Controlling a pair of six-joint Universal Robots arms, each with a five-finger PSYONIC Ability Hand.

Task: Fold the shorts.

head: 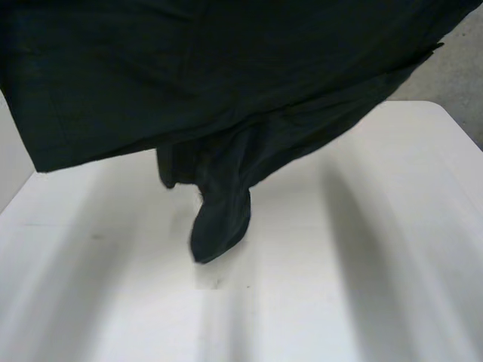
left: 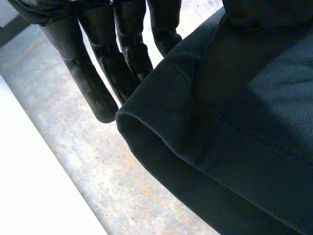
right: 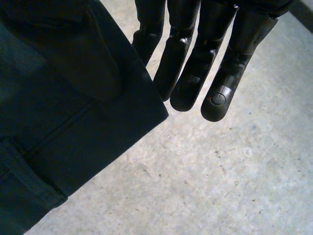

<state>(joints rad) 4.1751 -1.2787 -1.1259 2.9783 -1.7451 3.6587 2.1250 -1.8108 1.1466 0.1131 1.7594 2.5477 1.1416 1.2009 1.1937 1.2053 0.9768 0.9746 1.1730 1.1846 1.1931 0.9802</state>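
The dark shorts [head: 226,75] hang spread wide in the air above the white table [head: 339,286], and a loose fold [head: 219,222] dangles at the middle just over the tabletop. In the left wrist view my left hand [left: 93,73] keeps its fingers straight behind a hemmed corner of the shorts [left: 234,147], with the thumb pressed on the cloth's front. My right hand [right: 215,73] does the same at the other corner of the shorts [right: 58,127]: straight fingers behind, thumb on top. Both hands are outside the head view.
Grey concrete floor [right: 220,181] lies beneath both hands. The table's edge [left: 29,186] runs beside my left hand. Past the table's far right corner the floor [head: 460,68] shows.
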